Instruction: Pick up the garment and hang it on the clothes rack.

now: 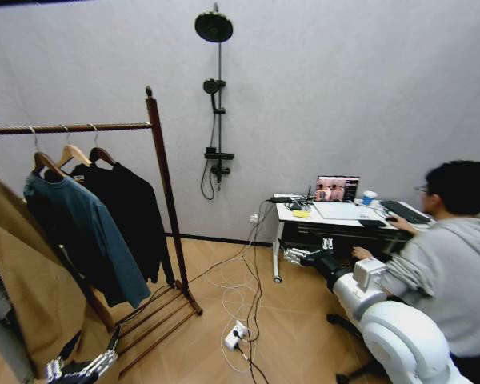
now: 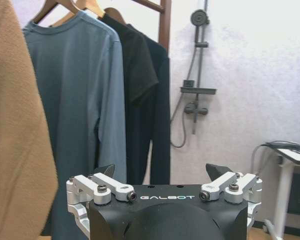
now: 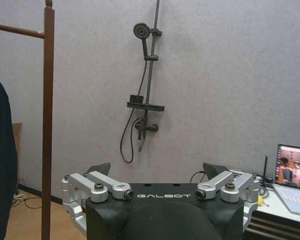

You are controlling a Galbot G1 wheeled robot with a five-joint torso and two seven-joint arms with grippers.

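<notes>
Head view: the garment is already on the clothes rack, at the rail's right end next to the teal jacket. Left gripper sits low by the rack's shelf; right gripper is out near the desk.

Left wrist view: left gripper has its jaws spread, nothing held, black garment straight ahead.

Right wrist view: right gripper is also released and empty, rack post off to the side.

Looks like the hanging is done, so next it's just backing off.

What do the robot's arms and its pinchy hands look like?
The right arm is chunky, rounded and white, going black toward the wrist. Each gripper, left gripper and right gripper, has a black body marked GALBOT, silver metal links with dark screws, and black pointed fingertips.
</notes>
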